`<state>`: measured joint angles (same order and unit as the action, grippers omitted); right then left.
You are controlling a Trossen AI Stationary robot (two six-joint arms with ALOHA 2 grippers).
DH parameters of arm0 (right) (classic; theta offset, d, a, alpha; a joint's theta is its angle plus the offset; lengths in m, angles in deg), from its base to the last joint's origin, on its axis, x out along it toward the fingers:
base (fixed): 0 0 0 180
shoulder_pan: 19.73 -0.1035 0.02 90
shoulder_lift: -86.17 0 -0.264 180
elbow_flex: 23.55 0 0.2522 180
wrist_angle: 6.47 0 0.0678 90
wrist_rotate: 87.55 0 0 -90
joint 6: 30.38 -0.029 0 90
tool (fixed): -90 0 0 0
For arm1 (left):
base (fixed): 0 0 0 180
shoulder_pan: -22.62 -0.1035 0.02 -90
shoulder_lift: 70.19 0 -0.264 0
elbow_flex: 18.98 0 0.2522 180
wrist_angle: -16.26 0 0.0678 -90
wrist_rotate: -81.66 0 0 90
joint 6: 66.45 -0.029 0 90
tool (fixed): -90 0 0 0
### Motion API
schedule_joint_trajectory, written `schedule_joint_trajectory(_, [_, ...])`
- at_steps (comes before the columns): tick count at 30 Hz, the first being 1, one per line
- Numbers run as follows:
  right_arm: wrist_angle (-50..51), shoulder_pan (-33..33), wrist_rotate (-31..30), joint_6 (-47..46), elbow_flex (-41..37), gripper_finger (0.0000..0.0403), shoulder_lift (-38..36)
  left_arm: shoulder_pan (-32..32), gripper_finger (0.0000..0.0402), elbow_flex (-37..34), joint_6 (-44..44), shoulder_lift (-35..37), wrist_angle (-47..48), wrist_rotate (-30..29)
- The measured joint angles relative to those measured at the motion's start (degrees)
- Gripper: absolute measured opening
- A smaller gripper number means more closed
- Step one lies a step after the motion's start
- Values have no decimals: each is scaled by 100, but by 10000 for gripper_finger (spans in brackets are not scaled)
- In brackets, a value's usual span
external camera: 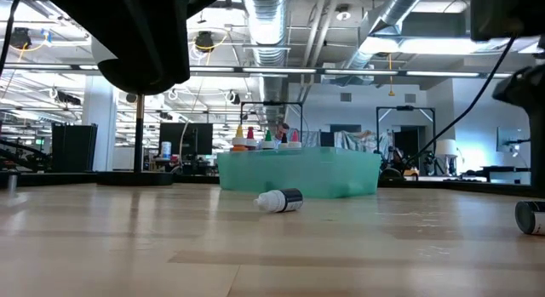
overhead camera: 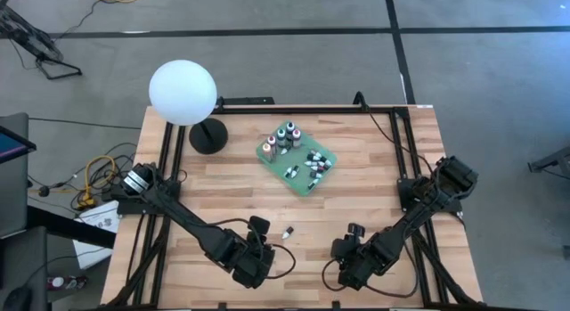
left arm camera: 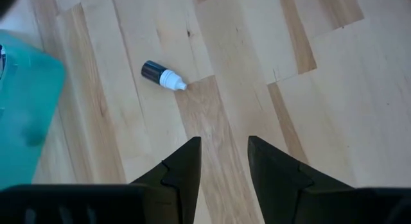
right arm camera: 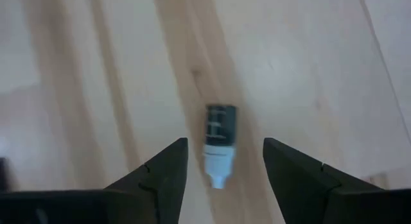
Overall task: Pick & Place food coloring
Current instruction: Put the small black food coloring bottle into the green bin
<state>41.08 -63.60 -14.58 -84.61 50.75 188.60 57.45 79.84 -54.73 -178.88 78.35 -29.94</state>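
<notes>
No writing can be read on any bottle. A small dark food-coloring bottle [overhead camera: 288, 232] lies on its side on the wooden table [overhead camera: 374, 159], between the two arms near the front edge; in the low view [external camera: 279, 200] its long axis runs across the picture, white tip toward the left. A second bottle [right arm camera: 219, 144] lies flat below the right gripper [right arm camera: 225, 176] — white tip pointing back toward the gripper, body in line with the gap between the spread fingers, which grasp nothing. The left gripper [left arm camera: 224, 166] hovers near the first bottle [left arm camera: 163, 76], fingers parted a little and empty. The green tray [overhead camera: 271, 159] (mid-table, beside the white globe lamp [overhead camera: 183, 93]) holds upright capped bottles [overhead camera: 283, 137] at one end and smaller ones lying flat [overhead camera: 313, 167] at the other.
</notes>
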Motion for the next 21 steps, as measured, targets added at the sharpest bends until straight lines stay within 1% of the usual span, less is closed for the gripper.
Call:
schedule_joint_trajectory(5, [-32,12,20,10,-31,201,0,-2,122,0,1,-4,1,-14])
schedule_joint_trajectory(11, [-103,10,17,32,-34,197,0,-2,122,0,10,-7,1,-25])
schedule_joint_trajectory(16, [-438,12,-3,334,-34,197,0,-2,122,0,12,-9,1,-27])
schedule_joint_trajectory(21, [-476,51,-7,365,-79,198,0,-2,122,0,12,-9,3,-27])
